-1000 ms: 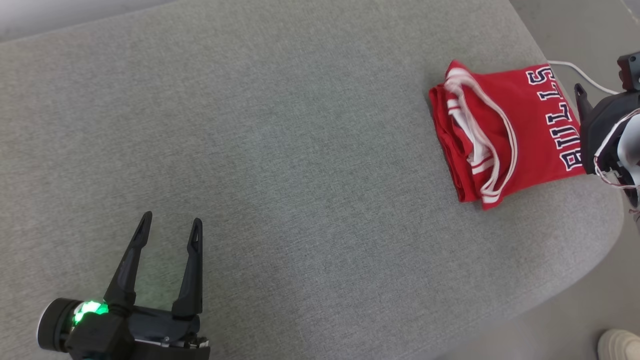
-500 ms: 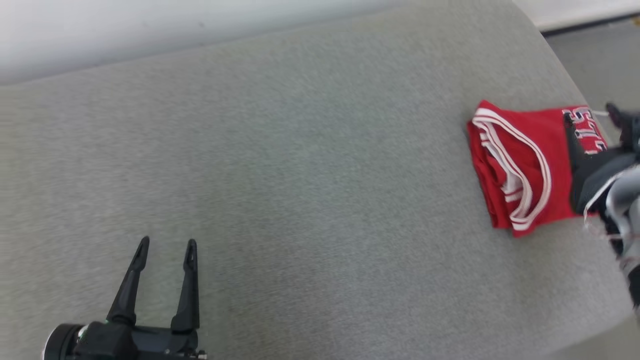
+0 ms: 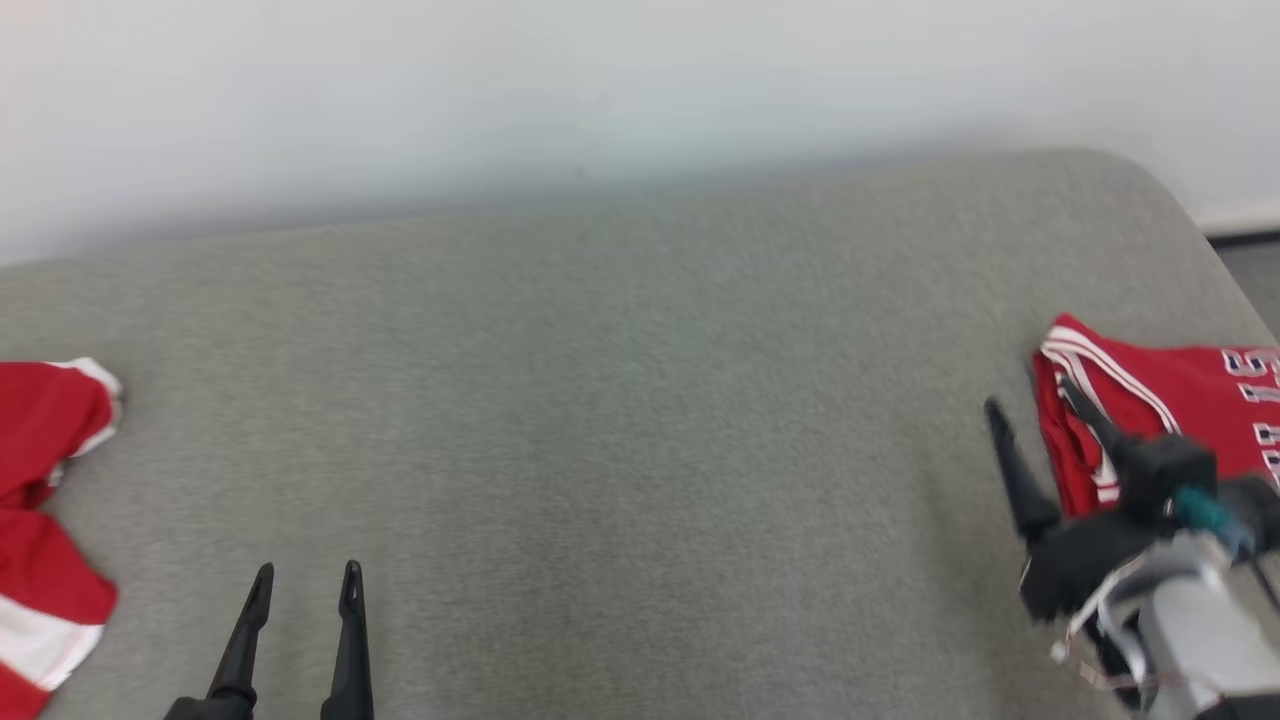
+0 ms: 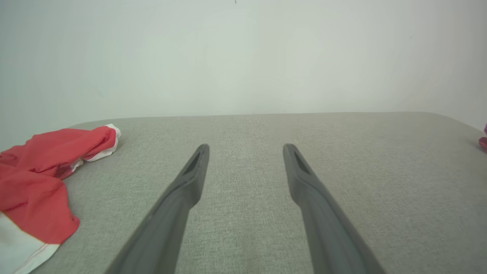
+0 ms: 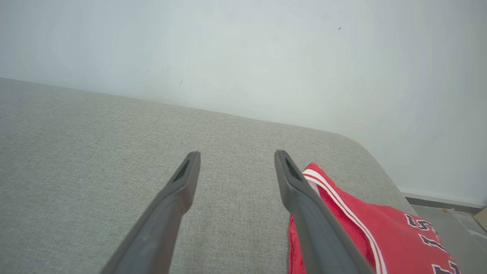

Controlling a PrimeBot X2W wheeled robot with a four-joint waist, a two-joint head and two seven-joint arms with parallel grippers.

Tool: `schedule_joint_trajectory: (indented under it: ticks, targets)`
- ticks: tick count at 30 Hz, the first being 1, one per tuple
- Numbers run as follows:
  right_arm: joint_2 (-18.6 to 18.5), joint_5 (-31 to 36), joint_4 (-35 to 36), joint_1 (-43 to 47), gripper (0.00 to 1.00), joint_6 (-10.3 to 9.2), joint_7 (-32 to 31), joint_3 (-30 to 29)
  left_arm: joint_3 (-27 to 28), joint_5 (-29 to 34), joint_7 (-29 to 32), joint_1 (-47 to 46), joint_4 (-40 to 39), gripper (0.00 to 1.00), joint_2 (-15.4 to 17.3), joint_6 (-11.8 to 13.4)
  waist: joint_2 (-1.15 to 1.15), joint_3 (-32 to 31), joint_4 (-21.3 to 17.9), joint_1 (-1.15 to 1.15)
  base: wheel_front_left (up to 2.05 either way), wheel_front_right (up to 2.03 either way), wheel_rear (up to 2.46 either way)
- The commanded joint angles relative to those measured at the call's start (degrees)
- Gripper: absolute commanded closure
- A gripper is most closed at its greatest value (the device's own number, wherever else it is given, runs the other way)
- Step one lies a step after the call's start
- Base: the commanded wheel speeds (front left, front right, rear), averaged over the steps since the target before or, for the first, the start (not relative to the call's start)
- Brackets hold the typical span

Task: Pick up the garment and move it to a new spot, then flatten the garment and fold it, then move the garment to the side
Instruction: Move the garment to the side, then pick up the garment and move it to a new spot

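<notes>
Standing wide apart, the two fingers of the left gripper (image 3: pixel 308 572) are gripping nothing; in the left wrist view only bare grey fabric is showing between them. They are pointing toward the wall (image 3: pixel 640 90) and sitting low at the near edge of the sofa seat (image 3: pixel 640 420). Whether they are touching the fabric, cannot tell.

Fingers of the right gripper (image 3: pixel 1030 395) are also standing fully spread and carrying nothing. The head view is blurring this gripper. One finger is crossing in front of the near edge of the folded jersey (image 3: pixel 1170 400), the other is sitting over bare seat just beside it. Contact with the cloth, cannot tell. In the right wrist view the same finger is overlapping the white-striped edge of the jersey, and dark lettering is showing further right on the red cloth.

Folded jersey is lying flat at the far right end of the seat, close to the rounded corner. A crumpled red garment (image 3: pixel 40 450) with white trim is lying at the far left end, well apart from the left gripper and partly cut off by the frame. A wide stretch of seat is lying between the two garments. A strip of floor (image 3: pixel 1250 270) is showing past the right corner.
</notes>
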State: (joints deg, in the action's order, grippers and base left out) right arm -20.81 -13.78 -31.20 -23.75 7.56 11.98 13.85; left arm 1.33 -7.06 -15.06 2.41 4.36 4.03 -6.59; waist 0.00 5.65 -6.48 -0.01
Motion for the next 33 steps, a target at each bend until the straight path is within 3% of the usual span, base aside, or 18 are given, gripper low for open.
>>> schedule_joint_trajectory:
  ticks: [1,15,24,33]
  targets:
    - [0.3,-0.3,0.9,2.3,0.0,-0.16,0.3,-0.3,0.2,0.0,-0.1,0.9,0.3,0.0,-0.2,-0.1,0.0,-4.8,4.7,0.01,0.0,0.0,0.0]
    - [7.8,-0.2,11.0,20.1,0.0,-0.16,-1.3,-7.5,2.3,-0.6,-0.1,2.8,4.9,0.0,-0.6,-0.6,0.0,-9.0,6.6,0.01,0.0,0.0,0.0]
    - [11.6,0.6,13.5,25.1,0.0,-0.16,-1.8,-10.0,1.6,-1.0,-0.2,3.7,7.2,0.0,-0.8,-1.0,0.0,-10.2,6.7,0.01,0.0,0.0,0.0]
    - [12.2,1.0,15.6,27.0,0.0,-0.16,-2.7,-11.7,1.4,-1.6,-0.1,4.7,7.3,0.0,-1.0,-0.8,0.0,-11.2,6.5,0.01,0.0,0.0,0.0]
